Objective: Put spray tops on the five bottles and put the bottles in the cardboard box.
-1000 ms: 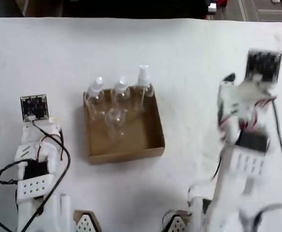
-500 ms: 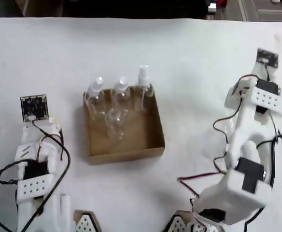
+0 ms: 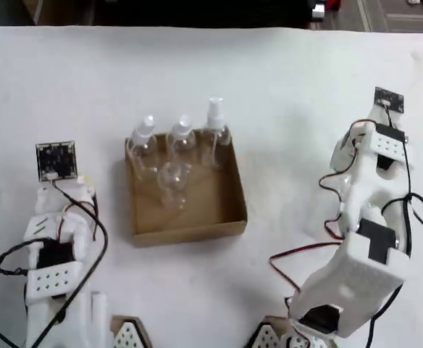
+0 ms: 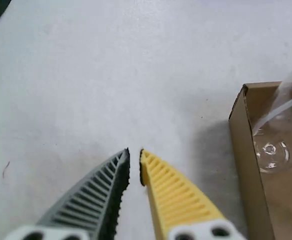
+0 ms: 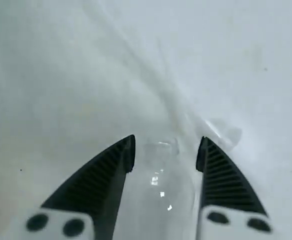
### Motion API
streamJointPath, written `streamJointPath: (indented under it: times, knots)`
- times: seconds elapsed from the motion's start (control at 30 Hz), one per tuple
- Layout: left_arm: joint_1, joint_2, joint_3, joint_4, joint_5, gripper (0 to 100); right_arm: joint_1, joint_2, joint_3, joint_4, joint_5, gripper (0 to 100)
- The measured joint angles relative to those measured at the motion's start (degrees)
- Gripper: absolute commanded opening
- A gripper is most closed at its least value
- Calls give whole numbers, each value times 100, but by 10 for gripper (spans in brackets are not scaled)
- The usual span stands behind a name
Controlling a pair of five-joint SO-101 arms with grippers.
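Cardboard box (image 3: 190, 232) sits mid-table, open side up. Four bottles stand inside. Three are in a row along the far wall, each with a white spray top: left bottle (image 3: 143, 143), middle bottle (image 3: 181, 139), right bottle (image 3: 215, 129). The fourth bottle (image 3: 172, 181) stands just nearer than the middle one; its neck is open, no top on it.

Left arm (image 3: 52, 243) is at the near-left of the white table (image 3: 284, 72), left of the box and apart from it. Left gripper (image 4: 134, 160): grey and yellow fingers pressed together, a thin slit between the tips, nothing in them. Its wrist view takes in a corner of the box and clear bottle glass inside it.

Right arm (image 3: 363, 210) is at the right side of the table, well apart from the box. Right gripper (image 5: 165, 145): black fingers pinching a clear bottle (image 5: 158, 200), whose body fills the gap between them. Its open neck points out between the tips, above bare table.
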Motion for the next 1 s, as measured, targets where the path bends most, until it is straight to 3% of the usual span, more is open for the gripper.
streamJointPath:
  times: [0.13, 0.23, 0.5, 0.9, 1.0]
  knots:
    - [18, 0, 0, 0, 0, 42, 0, 176, 0, 0, 0, 7]
    - [18, 0, 0, 0, 0, 42, 0, 193, 0, -9, 0, 43]
    - [18, 0, 0, 0, 0, 42, 0, 141, 0, -9, 0, 16]
    - [18, 0, 0, 0, 0, 42, -26, -1178, 0, -9, 0, 16]
    - [18, 0, 0, 0, 0, 42, -202, -1407, 0, -9, 378, 16]
